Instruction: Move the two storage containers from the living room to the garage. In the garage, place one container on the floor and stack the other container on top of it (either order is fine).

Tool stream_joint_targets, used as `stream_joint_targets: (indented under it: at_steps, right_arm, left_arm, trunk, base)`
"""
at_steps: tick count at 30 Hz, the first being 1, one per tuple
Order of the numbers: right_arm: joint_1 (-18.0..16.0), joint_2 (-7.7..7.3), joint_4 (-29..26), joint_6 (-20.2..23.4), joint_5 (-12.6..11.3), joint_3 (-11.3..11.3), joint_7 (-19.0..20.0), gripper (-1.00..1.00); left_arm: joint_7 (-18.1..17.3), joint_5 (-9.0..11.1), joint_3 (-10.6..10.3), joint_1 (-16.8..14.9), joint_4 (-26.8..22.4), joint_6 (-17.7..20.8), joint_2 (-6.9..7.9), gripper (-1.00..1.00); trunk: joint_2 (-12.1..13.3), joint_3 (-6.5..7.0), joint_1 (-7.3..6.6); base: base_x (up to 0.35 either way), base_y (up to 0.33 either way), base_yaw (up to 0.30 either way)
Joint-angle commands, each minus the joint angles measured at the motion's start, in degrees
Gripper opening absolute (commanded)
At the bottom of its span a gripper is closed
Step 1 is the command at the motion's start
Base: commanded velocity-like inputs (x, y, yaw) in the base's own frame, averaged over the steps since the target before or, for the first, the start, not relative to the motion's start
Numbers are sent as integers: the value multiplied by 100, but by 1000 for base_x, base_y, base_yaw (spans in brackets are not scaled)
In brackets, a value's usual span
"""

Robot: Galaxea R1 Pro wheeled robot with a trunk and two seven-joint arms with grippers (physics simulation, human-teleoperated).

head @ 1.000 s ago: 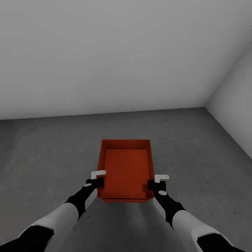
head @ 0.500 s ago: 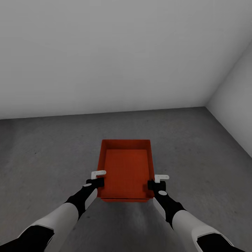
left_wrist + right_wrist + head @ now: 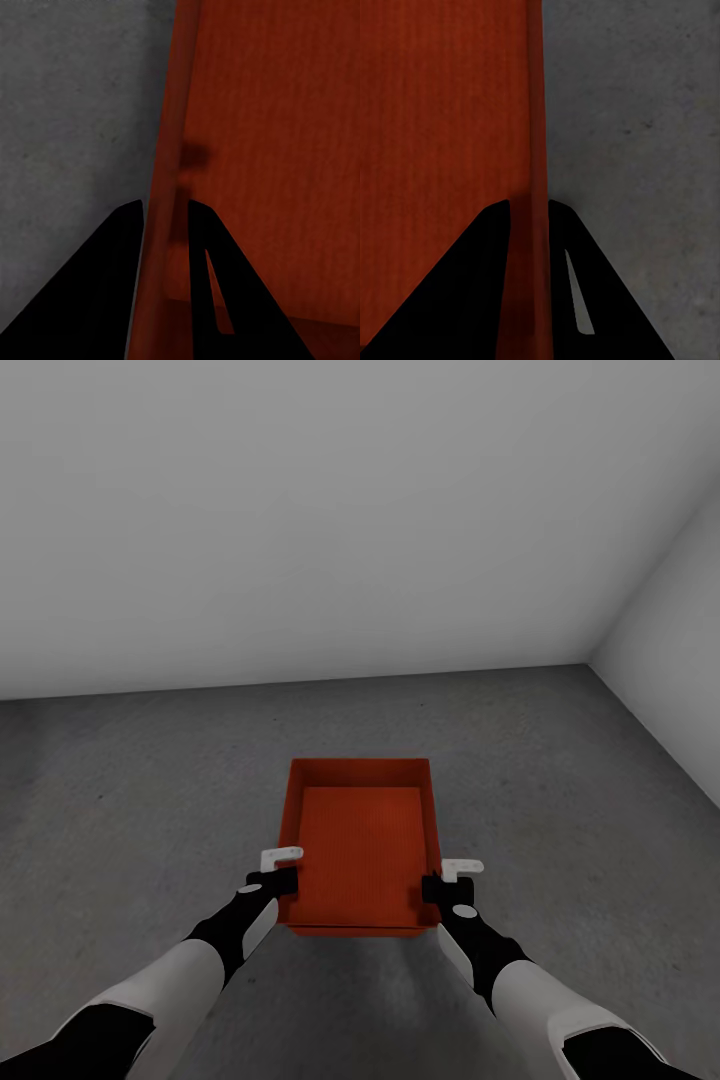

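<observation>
We're holding one storage container (image 3: 362, 847) open side up, long axis pointing straight away from us toward the white wall (image 3: 330, 530). Our left hand (image 3: 278, 872) is pinching its left wall, our right hand (image 3: 452, 878) its right wall. It's sitting over the dark concrete floor (image 3: 130, 800).

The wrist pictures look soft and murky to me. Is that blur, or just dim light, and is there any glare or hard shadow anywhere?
Left wrist view: the storage container wall is smeared and close, with a faint dark blotch beside the black fingers. Right wrist view: the container wall edge is blurred too; the floor mottling stays fairly sharp. Head view: even, dim light, no glare; only a soft shadow under the container.
</observation>
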Motion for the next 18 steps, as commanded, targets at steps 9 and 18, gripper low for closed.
stream_joint_targets:
  at_steps: [9, 18]
  right_arm:
    - [-10, -4, -17, -40, 30, -132, -303, -100]
    - [-10, -5, -17, -42, 31, -136, -303, -100]
  left_arm:
    - [87, 21, -21, 3, 409, 36, 239, -100]
    - [88, 21, -21, 3, 402, 36, 239, -100]
  trunk:
    - [-242, -110, 131]
    - [-242, -110, 131]
  base:
    - [0, 0, 0]
    - [0, 0, 0]
